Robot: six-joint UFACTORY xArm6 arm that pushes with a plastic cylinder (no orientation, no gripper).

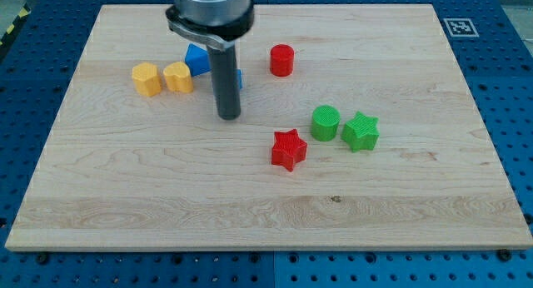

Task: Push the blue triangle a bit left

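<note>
The blue triangle (196, 58) lies near the view's top left of the wooden board, partly hidden behind my rod. A second blue piece (239, 78) peeks out at the rod's right side; its shape is hidden. My tip (229, 116) rests on the board just below and to the right of the blue triangle, a short gap from it. Two yellow blocks (146, 78) (178, 76) sit side by side just left of the blue triangle.
A red cylinder (281, 60) stands right of the rod. A red star (288, 148), a green cylinder (325, 122) and a green star (361, 131) lie at the board's middle right. The board's edge (266, 248) runs along the view's bottom.
</note>
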